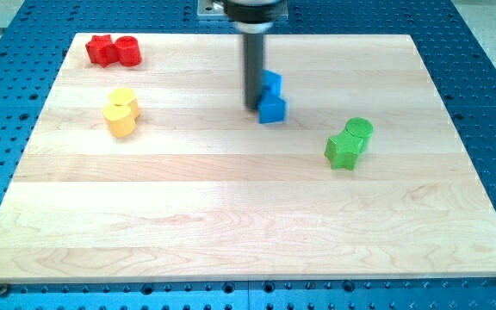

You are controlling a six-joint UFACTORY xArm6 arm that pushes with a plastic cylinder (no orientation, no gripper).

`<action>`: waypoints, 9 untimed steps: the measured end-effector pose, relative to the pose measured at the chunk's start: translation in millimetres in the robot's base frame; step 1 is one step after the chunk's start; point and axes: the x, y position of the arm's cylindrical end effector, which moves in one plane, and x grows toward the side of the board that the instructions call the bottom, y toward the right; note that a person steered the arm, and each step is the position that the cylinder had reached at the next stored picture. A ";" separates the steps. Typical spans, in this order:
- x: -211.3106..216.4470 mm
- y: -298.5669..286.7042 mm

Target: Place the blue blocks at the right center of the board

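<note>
Two blue blocks sit together a little above the board's middle: a blue triangular block in front and another blue block [272, 83] behind it, partly hidden by the rod. My tip [254, 107] rests on the board right against the left side of the blue triangular block. The rod rises straight up to the view's top.
Two red blocks [114, 51] lie at the top left corner. Two yellow blocks [121, 112] lie at the left. Two green blocks [350, 142] lie right of centre, to the lower right of the blue ones. The wooden board [231, 215] sits on a blue perforated table.
</note>
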 end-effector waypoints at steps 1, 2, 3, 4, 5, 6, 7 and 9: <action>1.8 30.1; 4.0 -39.6; 37.2 -21.1; 37.1 68.0; 17.3 74.7; 21.5 127.5; 22.8 139.8; -103.7 63.8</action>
